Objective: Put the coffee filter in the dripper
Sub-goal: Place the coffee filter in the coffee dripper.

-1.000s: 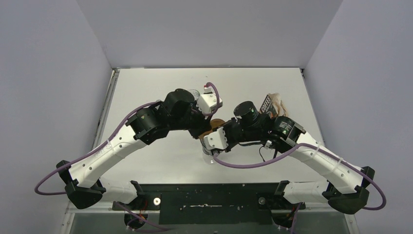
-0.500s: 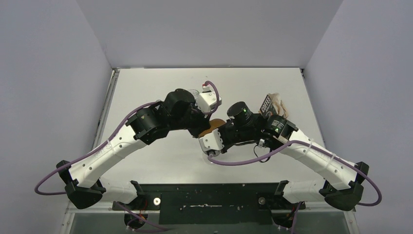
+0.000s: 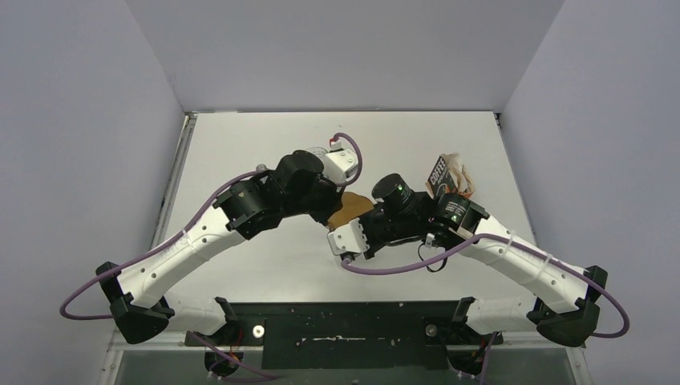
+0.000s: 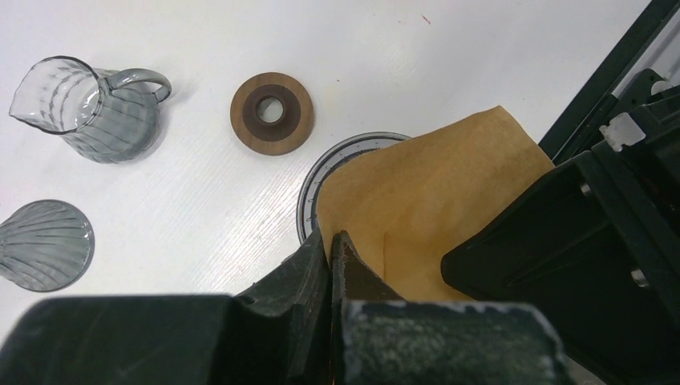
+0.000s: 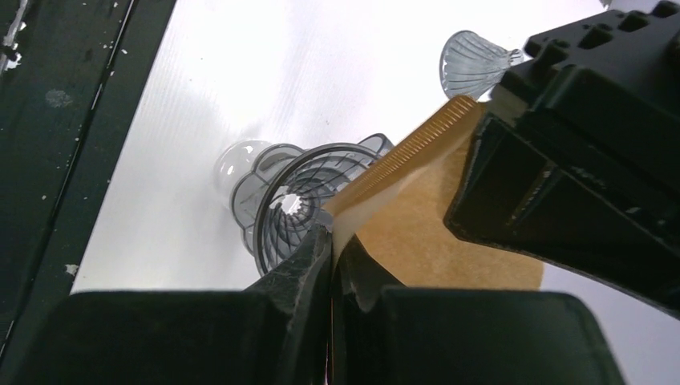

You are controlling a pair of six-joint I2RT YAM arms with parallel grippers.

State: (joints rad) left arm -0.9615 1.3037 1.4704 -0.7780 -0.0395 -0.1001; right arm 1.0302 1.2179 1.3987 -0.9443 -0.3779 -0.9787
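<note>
Partly, filter (image 4: pixel 425 192) hides dripper (image 4: pixel 309 192); jug (image 4: pixel 92 112) nearby.

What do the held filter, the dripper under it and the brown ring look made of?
Filter: tan unbleached-looking paper, matte, crimped seam along one edge. Dripper: smoky see-through plastic or glass, glossy with spiral ribs; cannot tell which. Ring: probably wood, matte brown, darker inner band.

left arm (image 3: pixel 192 241), right arm (image 3: pixel 521 261): two arms
left gripper (image 4: pixel 329 249), right gripper (image 5: pixel 330 241): two grippers
coffee filter (image 4: pixel 425 208): one, tan paper
dripper (image 5: pixel 277 204): one, smoky grey
ribbed glass cone (image 4: pixel 44 245): one, possibly a second dripper; only partly seen
glass jug (image 4: pixel 88 108): one
wooden ring (image 4: pixel 244 120): one
coffee bag (image 3: pixel 439 172): one
</note>
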